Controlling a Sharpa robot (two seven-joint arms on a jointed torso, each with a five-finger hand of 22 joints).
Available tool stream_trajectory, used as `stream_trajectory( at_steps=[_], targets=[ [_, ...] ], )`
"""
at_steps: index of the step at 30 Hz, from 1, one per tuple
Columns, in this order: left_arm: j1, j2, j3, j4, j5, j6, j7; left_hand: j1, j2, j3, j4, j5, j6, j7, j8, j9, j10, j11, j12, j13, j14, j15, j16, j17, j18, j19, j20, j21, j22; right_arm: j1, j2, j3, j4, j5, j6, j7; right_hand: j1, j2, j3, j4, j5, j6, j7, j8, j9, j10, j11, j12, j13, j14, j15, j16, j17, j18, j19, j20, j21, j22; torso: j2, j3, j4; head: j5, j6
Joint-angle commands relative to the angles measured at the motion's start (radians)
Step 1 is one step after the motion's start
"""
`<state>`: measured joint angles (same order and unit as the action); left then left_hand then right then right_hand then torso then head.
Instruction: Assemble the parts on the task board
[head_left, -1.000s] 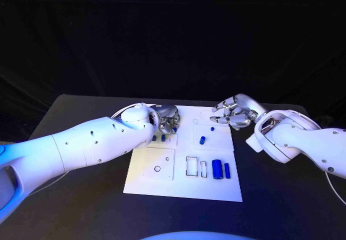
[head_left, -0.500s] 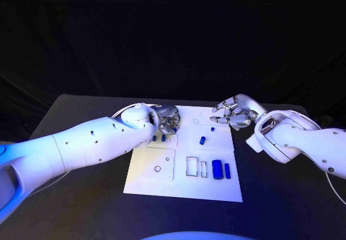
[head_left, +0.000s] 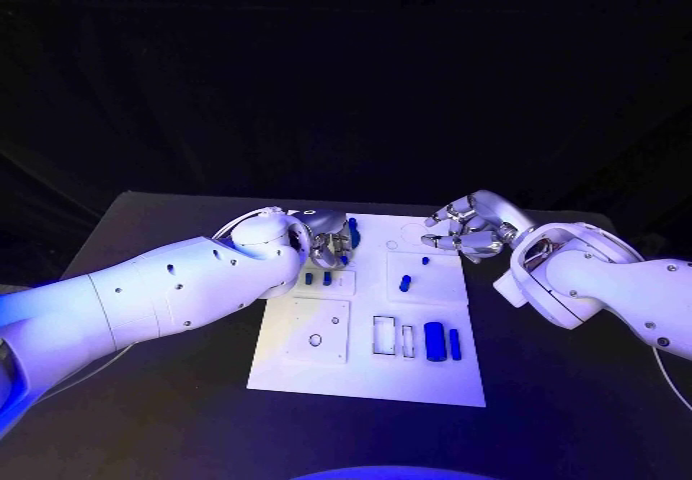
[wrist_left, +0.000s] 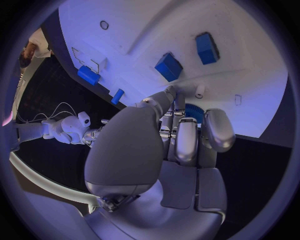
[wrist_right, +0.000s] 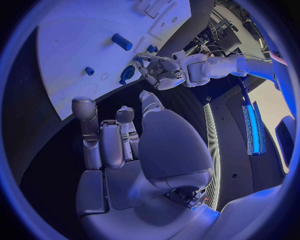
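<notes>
Head view: my left hand (head_left: 326, 240) pinches one blue part (head_left: 353, 231) above the task board (head_left: 368, 375); my right hand (head_left: 464, 228) partly open, empty; several parts (head_left: 434, 339) apparently unplaced beyond both.

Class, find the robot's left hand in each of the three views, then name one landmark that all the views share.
Head view: left hand over the board's far left area, a blue part held in its fingers.
Left wrist view: centre of the circle, fingers reaching to the board.
Right wrist view: small, beyond the right hand, at the board's edge.
Shared landmark: the white board.
</notes>
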<state>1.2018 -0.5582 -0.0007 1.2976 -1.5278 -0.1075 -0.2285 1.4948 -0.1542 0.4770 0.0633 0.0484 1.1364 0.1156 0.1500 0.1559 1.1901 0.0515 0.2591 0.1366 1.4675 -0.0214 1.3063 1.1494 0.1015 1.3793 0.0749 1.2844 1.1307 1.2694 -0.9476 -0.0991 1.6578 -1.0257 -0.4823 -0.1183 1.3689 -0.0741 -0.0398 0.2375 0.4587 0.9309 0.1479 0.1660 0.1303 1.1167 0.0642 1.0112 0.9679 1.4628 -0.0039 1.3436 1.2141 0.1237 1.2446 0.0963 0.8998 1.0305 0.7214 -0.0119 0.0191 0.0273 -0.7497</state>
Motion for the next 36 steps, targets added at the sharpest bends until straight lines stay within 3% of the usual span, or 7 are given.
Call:
stream_trajectory(
  at_steps=[1, 8, 12, 15, 21, 23, 36],
  targets=[
    [0.001, -0.016, 0.011, 0.023, 0.036, -0.023, 0.001, -0.016, -0.003, -0.001, -0.004, 0.003, 0.002, 0.004, -0.004, -0.001, 0.008, 0.0, -0.008, -0.001, 0.005, -0.003, 0.002, -0.002, -0.007, -0.005, -0.001, 0.002, 0.0, -0.001, -0.001, 0.0, 0.0, -0.004, 0.007, 0.008, 0.007, 0.0, 0.002, 0.006, 0.006, 0.003, 0.001, 0.004, 0.0, 0.009, 0.0, 0.002, 0.001, 0.009, -0.007, -0.005, -0.001, 0.018, -0.005, 0.0, -0.003, -0.001, 0.0, -0.0005, 0.0013, 0.003, 0.003],
    [0.002, -0.064, 0.037, 0.074, 0.068, -0.019, -0.009, -0.021, -0.006, -0.001, -0.005, 0.003, 0.003, 0.004, -0.007, -0.002, 0.011, 0.0, -0.012, -0.002, 0.005, -0.003, 0.001, -0.005, -0.007, -0.005, -0.001, 0.003, 0.001, -0.001, -0.005, 0.0, -0.001, -0.004, 0.008, 0.007, 0.007, 0.0, 0.002, 0.006, 0.006, 0.003, 0.001, 0.004, 0.0, 0.009, 0.0, 0.002, 0.001, 0.009, -0.007, -0.005, -0.001, 0.018, -0.005, 0.0, -0.003, -0.001, 0.001, -0.0015, 0.0001, 0.009, 0.003],
    [0.003, -0.089, 0.045, 0.092, 0.081, -0.01, -0.016, -0.022, -0.008, -0.001, -0.006, 0.003, 0.004, 0.004, -0.008, -0.002, 0.013, 0.0, -0.014, -0.002, 0.005, -0.003, 0.0, -0.006, -0.007, -0.005, -0.001, 0.003, 0.001, -0.001, -0.005, 0.0, -0.002, -0.004, 0.009, 0.006, 0.007, 0.0, 0.002, 0.006, 0.006, 0.003, 0.001, 0.004, 0.0, 0.009, 0.0, 0.002, 0.001, 0.009, -0.007, -0.005, -0.001, 0.018, -0.005, 0.0, -0.003, -0.001, 0.001, -0.0018, 0.001, 0.01, 0.002],
    [0.004, -0.101, 0.048, 0.09, 0.088, 0.003, -0.022, -0.023, -0.008, -0.001, -0.006, 0.003, 0.005, 0.004, -0.008, -0.002, 0.014, 0.0, -0.015, -0.002, 0.004, -0.003, -0.001, -0.008, -0.007, -0.005, -0.001, 0.003, 0.001, -0.001, -0.005, 0.0, -0.002, -0.004, 0.009, 0.006, 0.007, 0.0, 0.002, 0.006, 0.006, 0.003, 0.001, 0.004, 0.0, 0.009, 0.0, 0.002, 0.001, 0.009, -0.007, -0.005, -0.001, 0.018, -0.005, 0.0, -0.003, -0.001, 0.001, -0.0007, 0.0014, 0.01, 0.003],
    [0.004, -0.108, 0.049, 0.075, 0.1, 0.026, -0.023, -0.03, -0.011, -0.002, -0.006, 0.003, 0.006, 0.004, -0.01, -0.003, 0.016, 0.0, -0.019, -0.002, 0.003, -0.002, -0.003, -0.012, -0.007, -0.005, -0.001, 0.003, 0.001, -0.002, -0.004, 0.0, -0.003, -0.004, 0.01, 0.006, 0.007, 0.0, 0.002, 0.006, 0.006, 0.003, 0.001, 0.004, 0.0, 0.009, 0.0, 0.002, 0.001, 0.009, -0.007, -0.005, -0.001, 0.018, -0.005, 0.0, -0.003, -0.001, 0.002, -0.0028, 0.001, 0.011, 0.002],
    [0.004, -0.108, 0.05, 0.07, 0.104, 0.033, -0.023, -0.03, -0.011, -0.002, -0.006, 0.003, 0.006, 0.004, -0.01, -0.003, 0.016, 0.0, -0.019, -0.002, 0.003, -0.002, -0.003, -0.012, -0.007, -0.005, -0.001, 0.003, 0.001, -0.002, -0.002, 0.0, -0.003, -0.004, 0.01, 0.006, 0.007, 0.0, 0.002, 0.006, 0.006, 0.003, 0.001, 0.004, 0.0, 0.009, 0.0, 0.002, 0.001, 0.009, -0.007, -0.005, -0.001, 0.018, -0.005, 0.0, -0.003, -0.001, 0.002, -0.0015, -0.0014, 0.014, 0.001],
    [0.004, -0.108, 0.049, 0.052, 0.115, 0.066, -0.029, -0.033, -0.011, -0.001, -0.006, 0.003, 0.008, 0.004, -0.011, -0.003, 0.019, -0.001, -0.021, -0.001, 0.003, -0.002, -0.004, -0.016, -0.007, -0.006, -0.001, 0.003, 0.0, -0.004, -0.002, 0.0, -0.003, -0.004, 0.01, 0.006, 0.007, 0.0, 0.002, 0.006, 0.006, 0.003, 0.001, 0.004, 0.0, 0.009, 0.0, 0.002, 0.001, 0.009, -0.007, -0.005, -0.001, 0.018, -0.005, 0.0, -0.003, -0.001, 0.002, -0.0001, -0.001, 0.015, 0.001]
  ],
)
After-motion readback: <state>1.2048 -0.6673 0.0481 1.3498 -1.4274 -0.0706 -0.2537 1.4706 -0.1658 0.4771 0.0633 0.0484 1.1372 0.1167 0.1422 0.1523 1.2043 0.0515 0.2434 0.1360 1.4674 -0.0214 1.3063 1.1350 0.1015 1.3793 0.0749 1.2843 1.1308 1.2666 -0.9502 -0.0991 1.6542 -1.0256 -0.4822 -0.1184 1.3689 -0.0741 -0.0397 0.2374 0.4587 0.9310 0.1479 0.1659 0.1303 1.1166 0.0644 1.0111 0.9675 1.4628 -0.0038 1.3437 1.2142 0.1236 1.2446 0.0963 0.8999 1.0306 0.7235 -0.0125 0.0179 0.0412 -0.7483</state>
